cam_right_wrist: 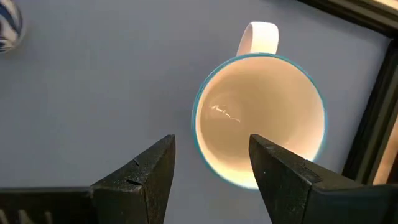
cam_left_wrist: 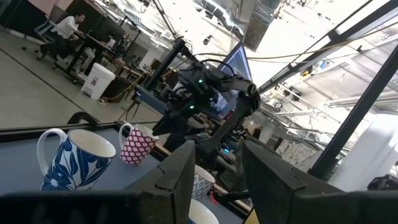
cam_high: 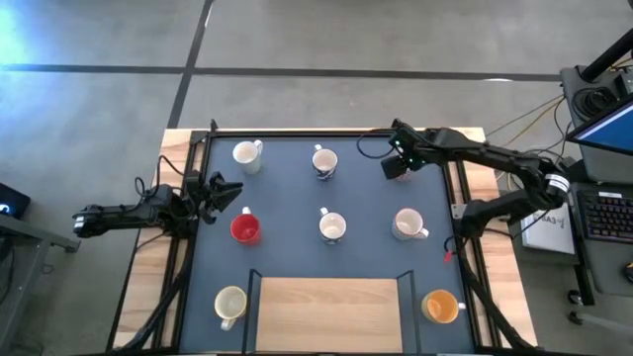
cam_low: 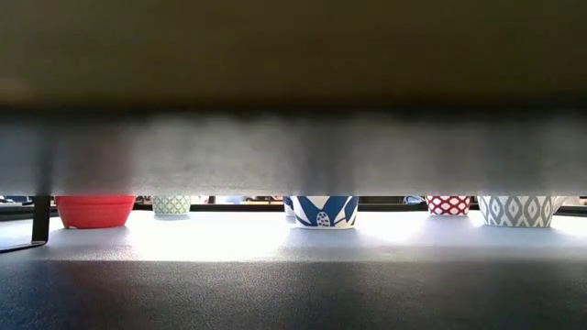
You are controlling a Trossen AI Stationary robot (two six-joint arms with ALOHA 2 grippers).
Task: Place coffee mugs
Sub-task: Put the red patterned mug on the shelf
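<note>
Seven mugs stand upright on the dark mat (cam_high: 297, 193): two white ones at the far side (cam_high: 247, 154) (cam_high: 324, 161), a red mug (cam_high: 245, 227), two white in the middle row (cam_high: 332, 225) (cam_high: 409, 224), a pale yellow mug (cam_high: 230, 302) and an orange mug (cam_high: 442, 306). My right gripper (cam_high: 398, 163) hangs open over another mug, a cream one with a teal rim (cam_right_wrist: 261, 112), which stands on its base; the fingers are above its rim (cam_right_wrist: 211, 142). My left gripper (cam_high: 232, 193) is open at the mat's left edge, just beyond the red mug, pointing right (cam_left_wrist: 217, 149).
A wooden board (cam_high: 326, 311) lies at the mat's near edge between the yellow and orange mugs. Black frame rails (cam_high: 465, 213) run along both sides of the mat. In the low view only the mugs' bases show, such as the blue-flowered mug (cam_low: 321, 211).
</note>
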